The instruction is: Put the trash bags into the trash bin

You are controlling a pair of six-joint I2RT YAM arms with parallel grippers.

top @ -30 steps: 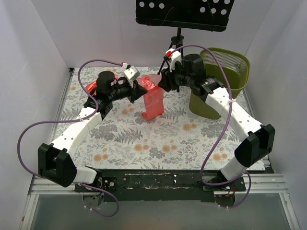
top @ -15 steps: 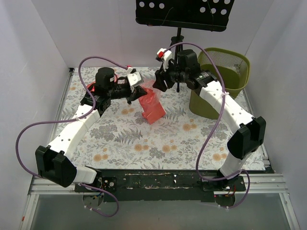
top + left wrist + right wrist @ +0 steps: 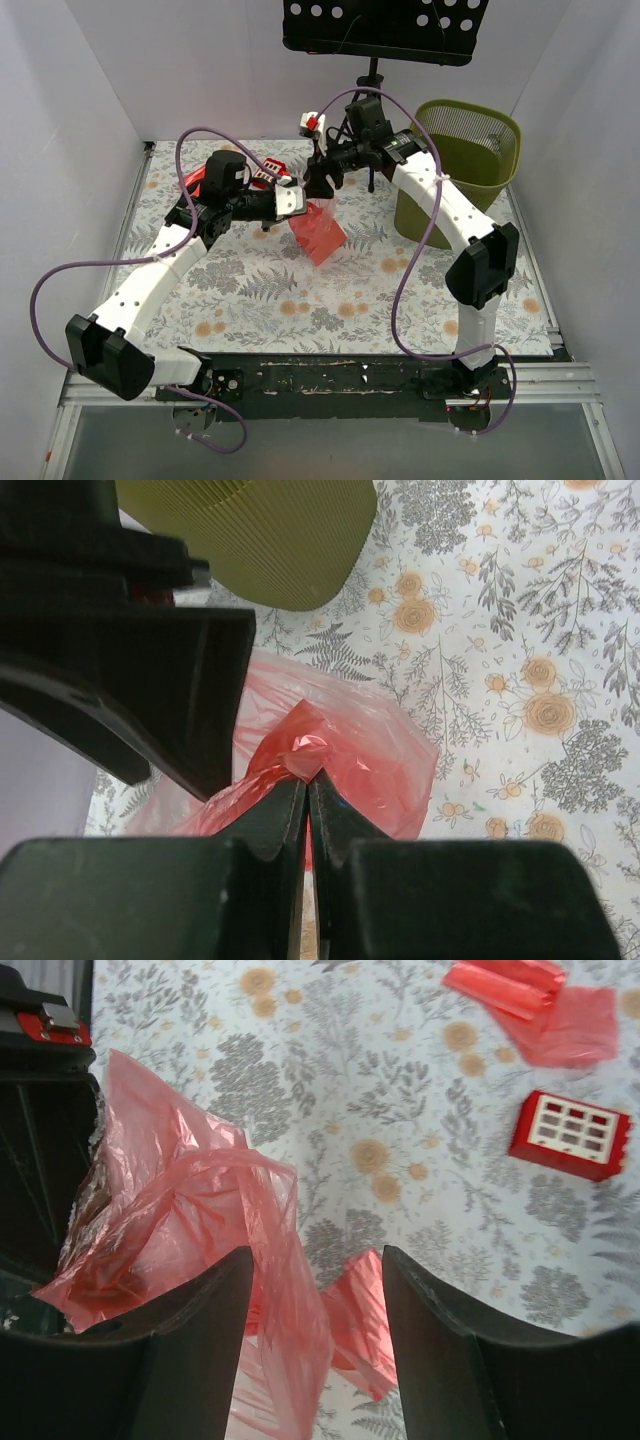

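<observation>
A red trash bag (image 3: 320,232) hangs mid-table from my left gripper (image 3: 291,200). In the left wrist view that gripper (image 3: 307,776) is shut on a bunched knot of the bag's film (image 3: 375,745). My right gripper (image 3: 318,185) is just right of it, above the bag. In the right wrist view it (image 3: 315,1260) is open, with a fold of the bag (image 3: 180,1220) lying between its fingers. A second red bag (image 3: 545,1000) lies flat at the far left (image 3: 193,181). The olive-green trash bin (image 3: 470,150) stands at the back right and shows in the left wrist view (image 3: 250,530).
A small red box with white buttons (image 3: 570,1135) lies on the floral tablecloth near the second bag, and shows in the top view (image 3: 267,174). A black music stand (image 3: 385,30) rises behind the table. White walls enclose the left, back and right sides.
My right gripper has swung left, away from the bin, to the top of the held bag. My left gripper has shifted slightly nearer with the bag still in it.
</observation>
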